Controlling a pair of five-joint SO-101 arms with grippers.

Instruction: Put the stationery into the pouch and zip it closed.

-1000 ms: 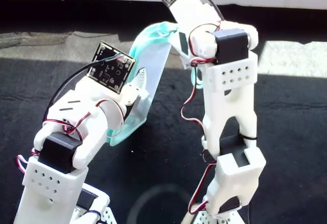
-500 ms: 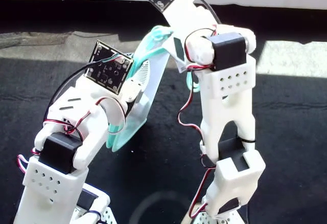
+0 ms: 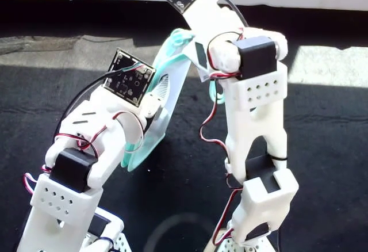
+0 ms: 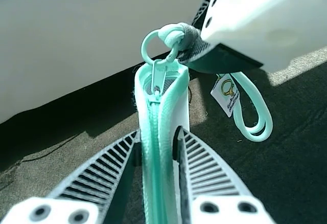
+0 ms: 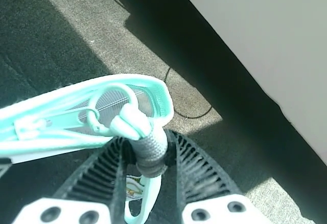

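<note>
Mid-frame, pouch (image 3: 178,68) held aloft: left claw (image 4: 157,134) clamped on its edge, right claw (image 5: 147,141) pinching strap on zipper pull (image 5: 130,121). Zip looks nearly closed (stationery inside? cannot tell); release remains.

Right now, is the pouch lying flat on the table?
No, the pouch is held up on edge, with the left gripper clamped on its zipper side and the right gripper pinching its strap.

High cam: fixed, above and behind arms, looking down on worktop (image 3: 328,148). Wrist cams: close behind left hand (image 4: 158,132), right hand (image 5: 145,142), facing forward past each. All share pouch (image 3: 172,85) end, strap (image 4: 185,35).
</note>
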